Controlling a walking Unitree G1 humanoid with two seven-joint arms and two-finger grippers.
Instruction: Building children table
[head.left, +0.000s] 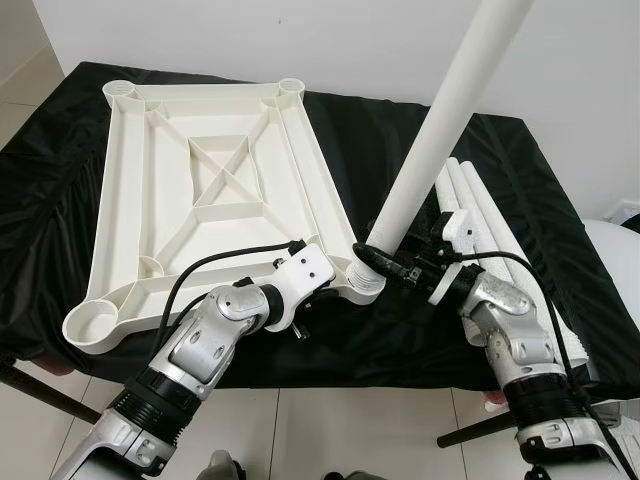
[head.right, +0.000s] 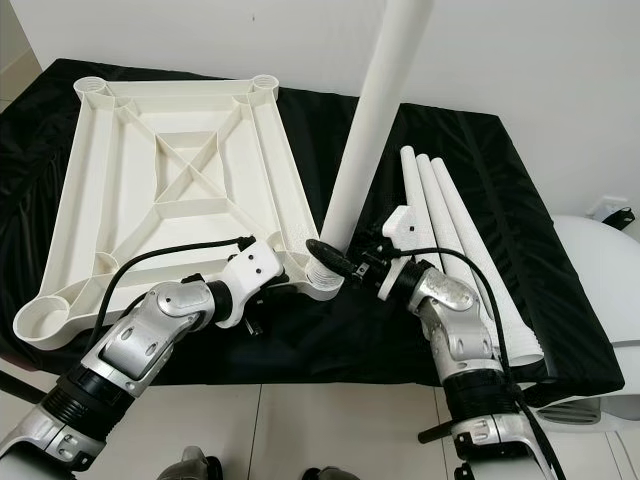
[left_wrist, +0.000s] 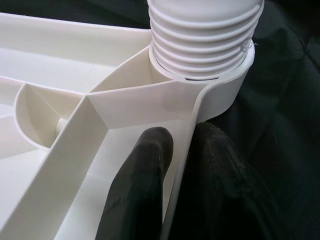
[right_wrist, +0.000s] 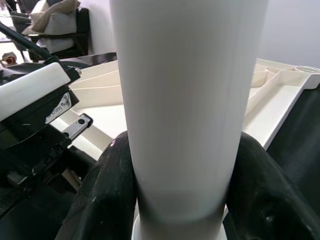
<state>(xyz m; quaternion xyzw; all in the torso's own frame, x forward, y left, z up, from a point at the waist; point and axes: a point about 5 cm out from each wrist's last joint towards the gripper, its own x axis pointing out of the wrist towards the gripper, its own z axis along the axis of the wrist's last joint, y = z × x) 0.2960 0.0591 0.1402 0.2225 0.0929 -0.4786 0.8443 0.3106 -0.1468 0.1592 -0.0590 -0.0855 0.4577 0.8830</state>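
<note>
A white plastic table top (head.left: 125, 190) lies upside down on a black-covered table. A long white leg (head.left: 440, 130) stands tilted in its near right corner socket (left_wrist: 225, 85), and the leg's threaded end (left_wrist: 205, 30) enters the socket. My right gripper (head.left: 385, 262) is shut on the leg just above the socket, and its fingers (right_wrist: 105, 195) press both sides of the tube (right_wrist: 185, 100). My left gripper (left_wrist: 180, 165) is shut on the table top's rim right beside that corner, one finger (left_wrist: 145, 175) inside the rim and one outside.
Three spare white legs (head.left: 480, 215) lie side by side on the black cloth (head.left: 420, 330) to the right of the table top. Open sockets sit at the other corners (head.left: 92, 322). A white wall stands behind, tiled floor (head.left: 330, 430) lies below the front edge, and a white rounded object (head.left: 615, 260) sits at far right.
</note>
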